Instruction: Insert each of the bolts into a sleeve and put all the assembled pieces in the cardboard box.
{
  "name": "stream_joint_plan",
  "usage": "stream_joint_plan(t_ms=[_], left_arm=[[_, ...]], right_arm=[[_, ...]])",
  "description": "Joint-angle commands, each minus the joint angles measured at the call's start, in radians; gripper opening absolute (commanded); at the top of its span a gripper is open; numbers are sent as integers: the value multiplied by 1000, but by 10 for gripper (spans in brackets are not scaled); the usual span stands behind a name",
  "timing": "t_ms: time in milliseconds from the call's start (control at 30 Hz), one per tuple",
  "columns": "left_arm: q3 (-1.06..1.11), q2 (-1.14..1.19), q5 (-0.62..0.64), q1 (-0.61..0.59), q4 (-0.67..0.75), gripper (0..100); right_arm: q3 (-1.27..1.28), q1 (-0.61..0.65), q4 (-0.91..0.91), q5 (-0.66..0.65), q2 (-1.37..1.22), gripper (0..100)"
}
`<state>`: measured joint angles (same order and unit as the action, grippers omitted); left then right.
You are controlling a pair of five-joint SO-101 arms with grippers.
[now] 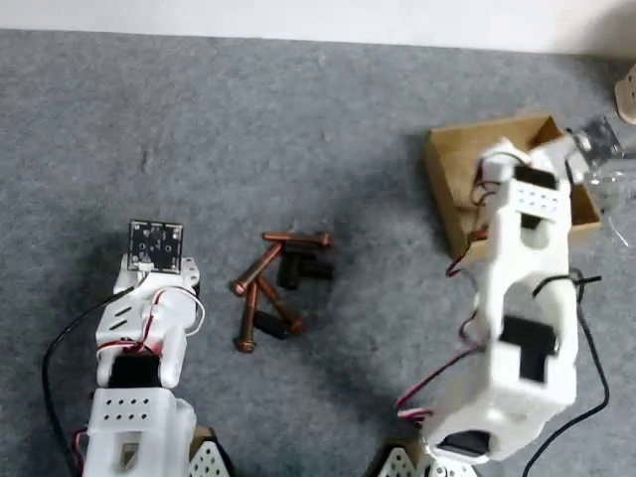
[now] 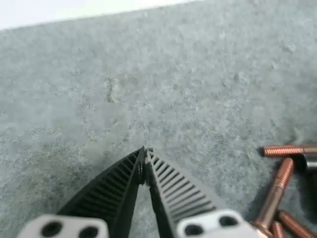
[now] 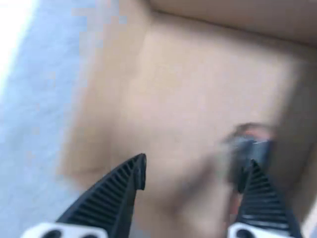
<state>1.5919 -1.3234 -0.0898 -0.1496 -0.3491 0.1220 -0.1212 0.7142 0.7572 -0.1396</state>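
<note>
Right gripper [image 3: 196, 162] open over cardboard box [image 1: 452, 179], one piece [image 3: 250, 146] inside. Left gripper [image 2: 145, 153] clenched empty; bolts [image 1: 258, 268], sleeves [image 1: 298, 268] left on counter [image 1: 298, 119].

Grey felt table [image 1: 199, 119] — bolts [image 1: 258, 268], sleeves [image 1: 303, 266], cardboard box [image 1: 447, 189] atop.

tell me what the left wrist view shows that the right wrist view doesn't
Left wrist view: the left hand, shut, over the grey carpet, with loose copper bolts lying off to one side.
Right wrist view: the right hand, open, above the inside of the cardboard box. A blurred dark piece with a copper end sits near one finger; contact is unclear.
Both: a stretch of the grey carpet, and a pair of black ribbed fingers in front.
</note>
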Motion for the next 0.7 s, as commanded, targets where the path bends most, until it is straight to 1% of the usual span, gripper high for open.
stream_joint_plan(t_ms=[0, 167, 300, 367, 433, 500, 567, 667], left_arm=[[-5, -10, 5, 21, 23, 5], [-5, -12, 5, 19, 23, 5], [-5, -12, 5, 19, 23, 5], [-5, -12, 5, 19, 23, 5], [-5, -12, 5, 18, 23, 5], [-5, -12, 5, 18, 23, 5], [-5, -12, 5, 18, 23, 5], [-5, -12, 5, 18, 23, 5]], right_arm=[[31, 110, 76, -64, 197, 268], [225, 311, 74, -288, 366, 268], [354, 463, 74, -486, 446, 268], [406, 539, 73, -611, 458, 268], [463, 608, 42, -756, 456, 268], [527, 668, -4, -872, 452, 268], [587, 714, -45, -934, 449, 268], [647, 769, -82, -990, 449, 268]])
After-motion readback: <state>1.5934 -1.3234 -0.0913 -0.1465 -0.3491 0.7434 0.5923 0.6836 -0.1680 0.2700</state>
